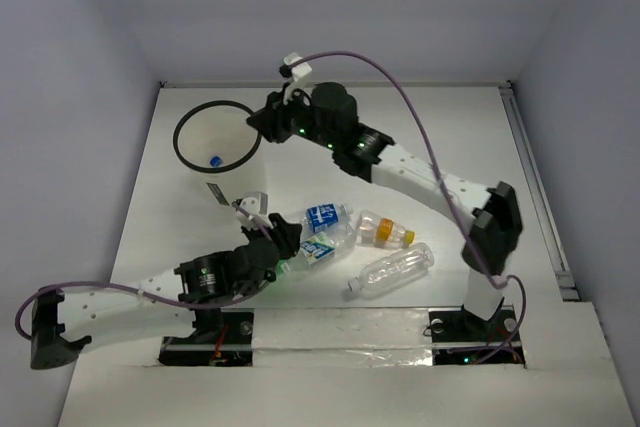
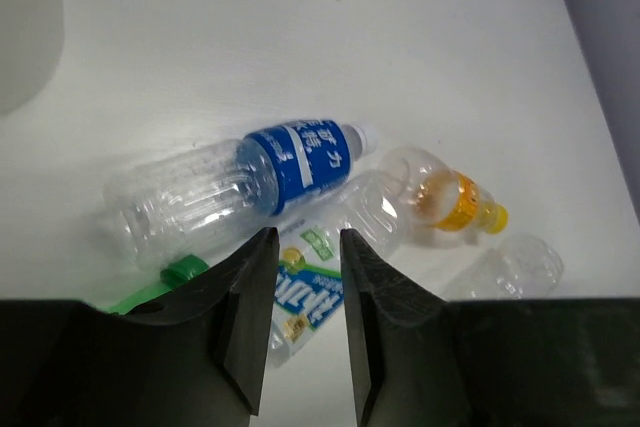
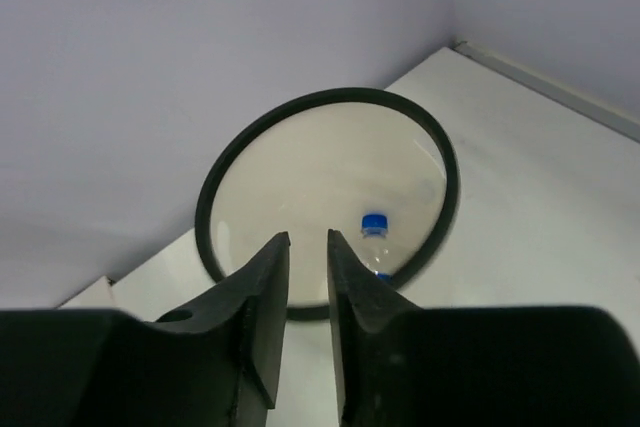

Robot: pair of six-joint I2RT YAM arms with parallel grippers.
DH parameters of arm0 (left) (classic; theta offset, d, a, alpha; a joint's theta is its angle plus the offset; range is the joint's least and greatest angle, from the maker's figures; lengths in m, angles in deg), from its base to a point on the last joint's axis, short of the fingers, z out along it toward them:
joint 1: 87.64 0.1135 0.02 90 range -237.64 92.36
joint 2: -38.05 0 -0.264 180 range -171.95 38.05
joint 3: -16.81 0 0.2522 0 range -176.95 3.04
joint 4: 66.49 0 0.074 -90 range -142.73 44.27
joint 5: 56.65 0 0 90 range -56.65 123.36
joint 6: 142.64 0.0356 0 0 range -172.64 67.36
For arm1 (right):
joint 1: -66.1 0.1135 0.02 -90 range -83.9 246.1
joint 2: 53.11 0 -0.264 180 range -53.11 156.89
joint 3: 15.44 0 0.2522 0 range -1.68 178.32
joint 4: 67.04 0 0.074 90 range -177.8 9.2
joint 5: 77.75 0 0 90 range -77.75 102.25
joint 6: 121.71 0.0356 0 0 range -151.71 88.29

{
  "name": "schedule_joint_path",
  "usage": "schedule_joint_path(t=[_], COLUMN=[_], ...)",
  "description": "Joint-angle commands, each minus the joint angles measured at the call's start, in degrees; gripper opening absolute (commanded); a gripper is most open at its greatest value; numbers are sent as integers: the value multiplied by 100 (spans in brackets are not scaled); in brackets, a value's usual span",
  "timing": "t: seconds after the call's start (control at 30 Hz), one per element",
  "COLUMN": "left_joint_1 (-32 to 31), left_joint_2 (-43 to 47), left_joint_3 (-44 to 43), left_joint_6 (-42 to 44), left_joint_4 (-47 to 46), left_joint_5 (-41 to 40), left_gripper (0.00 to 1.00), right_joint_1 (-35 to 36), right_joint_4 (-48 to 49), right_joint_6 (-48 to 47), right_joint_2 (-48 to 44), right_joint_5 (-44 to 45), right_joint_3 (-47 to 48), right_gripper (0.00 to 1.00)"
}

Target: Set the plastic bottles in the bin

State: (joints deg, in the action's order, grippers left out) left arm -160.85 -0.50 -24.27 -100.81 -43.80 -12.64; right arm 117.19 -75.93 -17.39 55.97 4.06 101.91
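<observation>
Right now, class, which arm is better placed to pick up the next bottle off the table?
Left. The left gripper hangs open right over the green-labelled bottle on the table; the right gripper, empty, is away over the bin.

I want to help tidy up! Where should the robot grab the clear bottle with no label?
The clear bottle lies flat on its side, apart from the other bottles, and both long sides look free. So probably grab its middle from straight above, fingers across its width.
</observation>
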Motion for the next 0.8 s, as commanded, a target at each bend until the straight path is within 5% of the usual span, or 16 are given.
schedule_joint_path(t=[0.0,0.13,0.2,0.5,0.57,0.77], left_joint_1=[734,1458,1459,1572,1625,1678], left_joint_2=[-441,-1101,-1591,-2991,-3150,-3651], left_joint_3=[-371,-590,-872,-1751,-1839,-1989], left_joint_6=[815,1414,1799,3084,3294,3357], left_joint_4=[-689,-1016,-964,-963,-998,-806], left_joint_5=[563,1855,1910,2103,2288,2289], left_gripper=[28,31,42,72,74,75], right_joint_1=[-11,-336,-451,-504,-504,-504], right_joint_4=[1008,876,885,639,482,217], right_joint_6=[-35,158,316,808,896,993], right_joint_2=[-1568,-2775,-3476,-5150,-5439,-5976], right_joint_5=[1098,1407,1512,1724,1715,1715], right_joint_3=[-925,-2262,-3044,-5162,-5348,-5858], right_gripper=[26,15,15,38,46,49])
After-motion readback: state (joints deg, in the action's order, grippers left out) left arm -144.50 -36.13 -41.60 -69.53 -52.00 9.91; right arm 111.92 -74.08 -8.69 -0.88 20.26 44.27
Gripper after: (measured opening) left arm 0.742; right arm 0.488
